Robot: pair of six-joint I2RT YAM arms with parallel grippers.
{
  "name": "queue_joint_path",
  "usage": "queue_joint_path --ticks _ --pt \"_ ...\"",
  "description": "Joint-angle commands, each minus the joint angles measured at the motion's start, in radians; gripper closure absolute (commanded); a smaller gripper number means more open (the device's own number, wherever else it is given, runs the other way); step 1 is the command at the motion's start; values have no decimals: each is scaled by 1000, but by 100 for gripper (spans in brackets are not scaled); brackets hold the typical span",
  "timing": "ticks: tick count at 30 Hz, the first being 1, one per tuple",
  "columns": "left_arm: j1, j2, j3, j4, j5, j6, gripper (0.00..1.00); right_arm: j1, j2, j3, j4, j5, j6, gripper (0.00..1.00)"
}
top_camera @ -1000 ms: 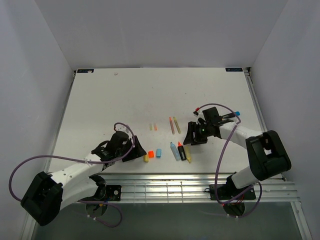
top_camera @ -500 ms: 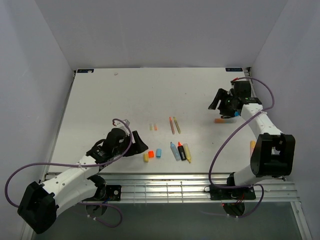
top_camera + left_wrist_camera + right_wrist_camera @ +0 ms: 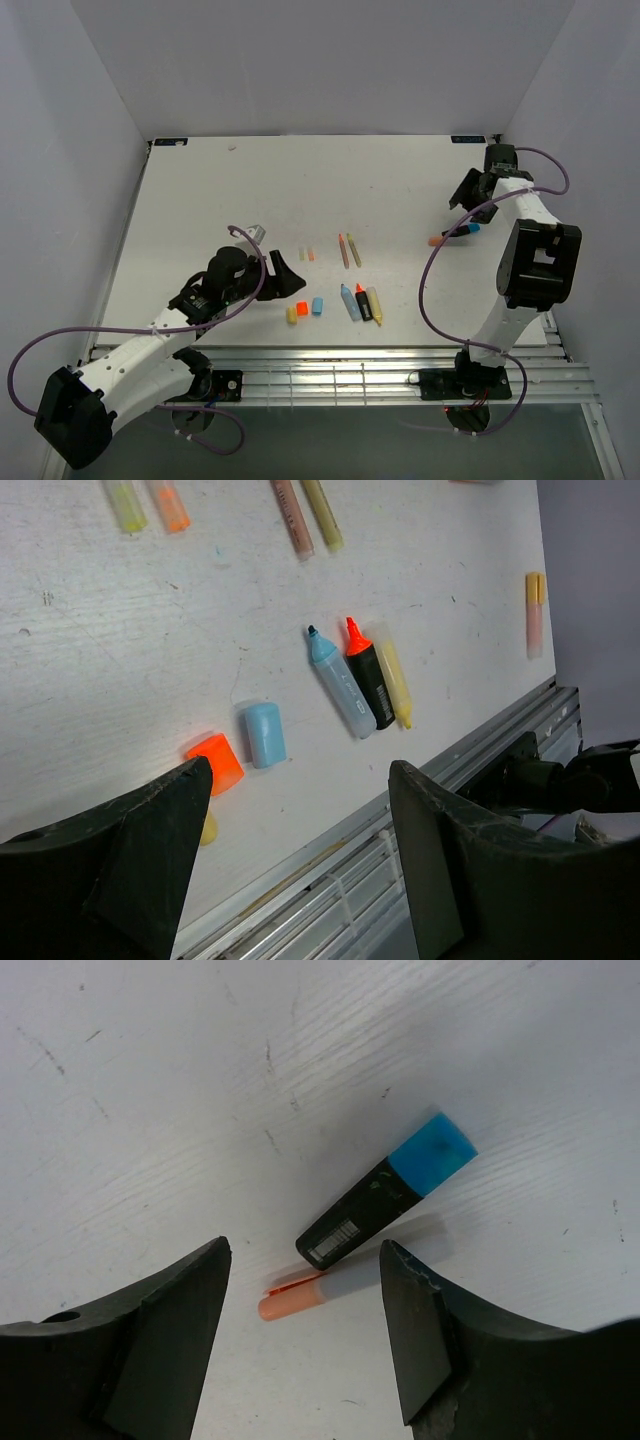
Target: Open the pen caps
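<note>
Three loose pen caps lie near the table's front: yellow [image 3: 292, 314], orange [image 3: 302, 309] and blue [image 3: 317, 305]. In the left wrist view the orange cap [image 3: 216, 763] and blue cap [image 3: 265, 733] sit just beyond my open, empty left gripper [image 3: 298, 810], and its left finger half hides the yellow cap [image 3: 207, 828]. Two tiny pale caps [image 3: 306, 254] lie farther back. My right gripper [image 3: 305, 1260] hangs open above a black marker [image 3: 360, 1215] with a blue cap [image 3: 432, 1152] on it. An orange-capped pen [image 3: 295, 1298] lies against that marker.
Three uncapped marker barrels [image 3: 361, 302] lie side by side right of the loose caps. Two thin pens [image 3: 348, 249] lie behind them. A yellow and pink pen [image 3: 535, 613] rests near the table's right edge. The metal rail [image 3: 470, 770] runs along the front edge.
My right arm swung from the table's middle to the far right back, over the blue-capped marker. My left gripper shifted a little to the right and lifted.
</note>
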Motion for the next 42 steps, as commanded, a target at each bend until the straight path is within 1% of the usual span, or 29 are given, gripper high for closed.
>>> queue_joint_path --ticks 1,5,14,24,34,39,42 --pt "1 -15 28 34 37 28 19 -20 43 50 -17 46 33 33" --pt "1 -1 19 38 48 35 19 -31 56 34 -2 94 58 34" --pt "1 11 -15 69 62 34 19 -55 94 6 49 103 70 34" --pt "1 32 1 74 59 42 19 -80 140 -12 77 126 131 35" --pt "1 66 -8 88 43 46 19 -95 195 15 81 129 163 35" --pt "1 80 -5 97 45 49 19 -95 224 18 86 127 168 36" --pt "1 82 -5 94 43 52 19 -95 244 26 86 129 168 41"
